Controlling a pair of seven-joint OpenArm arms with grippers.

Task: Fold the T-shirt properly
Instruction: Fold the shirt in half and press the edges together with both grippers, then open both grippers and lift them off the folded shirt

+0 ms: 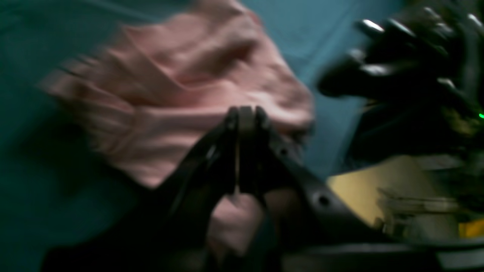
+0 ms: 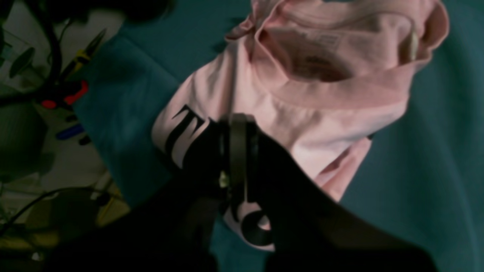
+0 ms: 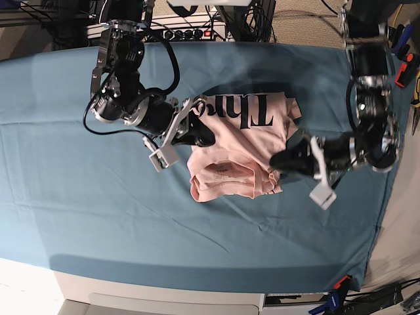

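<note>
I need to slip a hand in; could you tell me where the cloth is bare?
The teal cloth is bare in front of the T-shirt and toward its far left. It is crowded at the shirt, a pincer at each side.

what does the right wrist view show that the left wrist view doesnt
Only the right wrist view shows the black lettering, the open neck with its inside label, and tools past the teal cloth's edge. Only the left wrist view shows a green light on the other arm, blurred. Both show the pink T-shirt on the teal cloth, with a dark claw closed above its fabric.
</note>
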